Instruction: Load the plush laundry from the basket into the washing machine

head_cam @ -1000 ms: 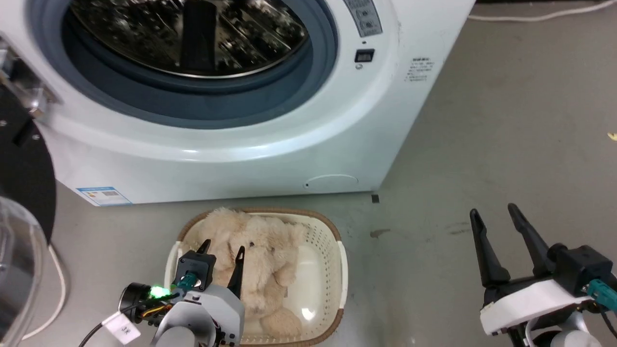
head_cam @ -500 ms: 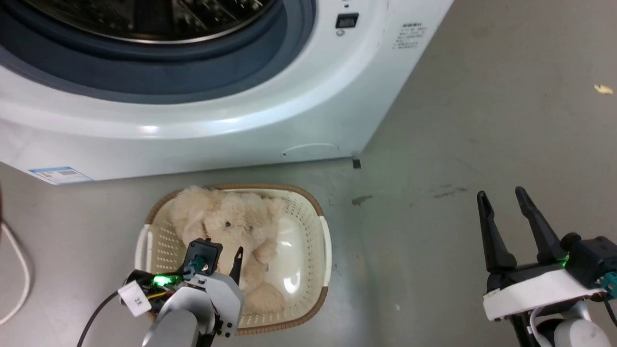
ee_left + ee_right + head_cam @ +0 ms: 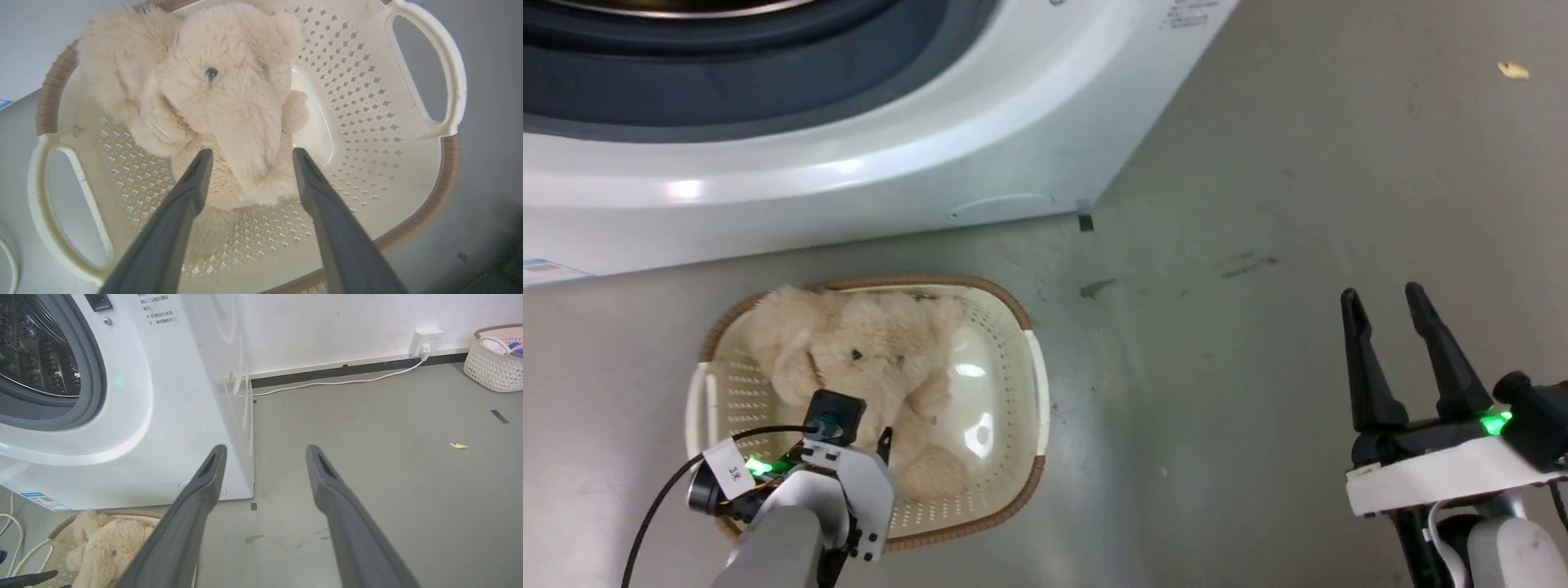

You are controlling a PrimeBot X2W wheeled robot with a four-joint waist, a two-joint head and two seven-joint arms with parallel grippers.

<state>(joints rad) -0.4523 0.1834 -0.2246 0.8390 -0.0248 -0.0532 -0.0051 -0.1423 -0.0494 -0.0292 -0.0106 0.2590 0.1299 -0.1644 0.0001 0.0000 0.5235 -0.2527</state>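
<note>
The head camera has tipped down, so the washing machine (image 3: pixel 866 163) sits nearer 12 o'clock; the left gripper (image 3: pixel 252 152) has sunk closer to the plush laundry (image 3: pixel 229 102).

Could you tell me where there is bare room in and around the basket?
Free: the basket bottom on the robot's right of the plush laundry, up to its right wall; the floor between basket and right gripper. Crowded: the basket's far left corner, where the plush meets the rim.

Bright even light, glare on the washing machine (image 3: pixel 768 184) front.
</note>
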